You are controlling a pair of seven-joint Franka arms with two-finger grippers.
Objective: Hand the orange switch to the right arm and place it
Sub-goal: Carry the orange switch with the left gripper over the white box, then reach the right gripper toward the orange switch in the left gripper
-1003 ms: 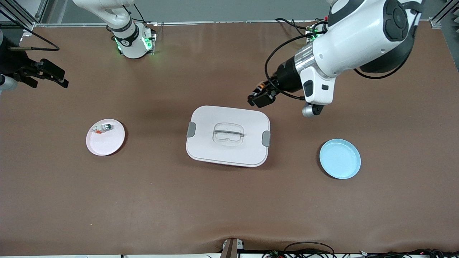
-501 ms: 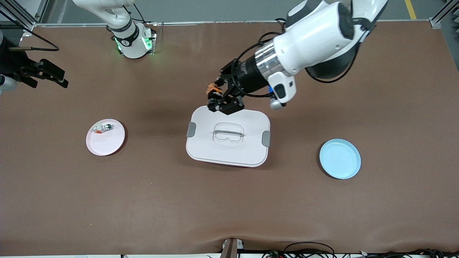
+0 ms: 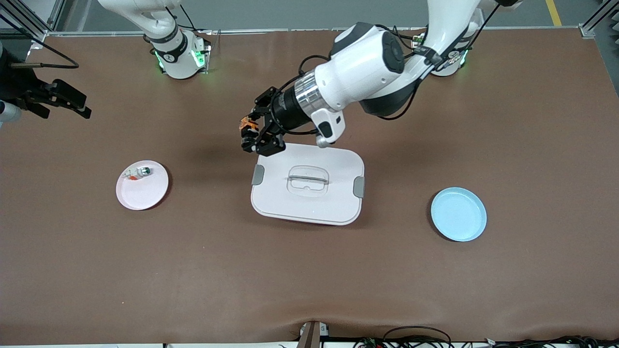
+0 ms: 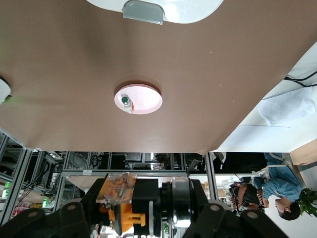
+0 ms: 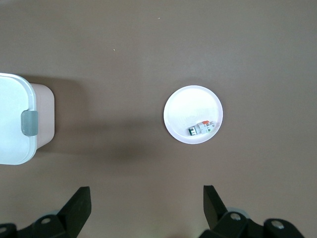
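My left gripper [image 3: 252,136] is shut on the orange switch [image 3: 249,125], a small black and orange part. It holds the switch in the air over the table, just beside the white box's corner toward the right arm's end. In the left wrist view the orange switch [image 4: 130,203] sits clamped in the left gripper [image 4: 136,210]. My right gripper [image 3: 88,109] waits at the right arm's end of the table. Its fingers [image 5: 79,206] stand wide apart with nothing between them, and the right gripper [image 5: 146,208] hangs above bare table near the pink plate [image 5: 190,106].
The white lidded box [image 3: 290,205] stands mid-table. The pink plate [image 3: 140,195] holds a whitish-silver part with a green spot [image 3: 138,172]; plate [image 4: 148,101] and part [image 4: 127,102] also show in the left wrist view. A light blue plate [image 3: 458,214] lies toward the left arm's end.
My left arm has swung the switch from the left arm's end, over the box's edge, toward the right arm's end. The right gripper has not moved.
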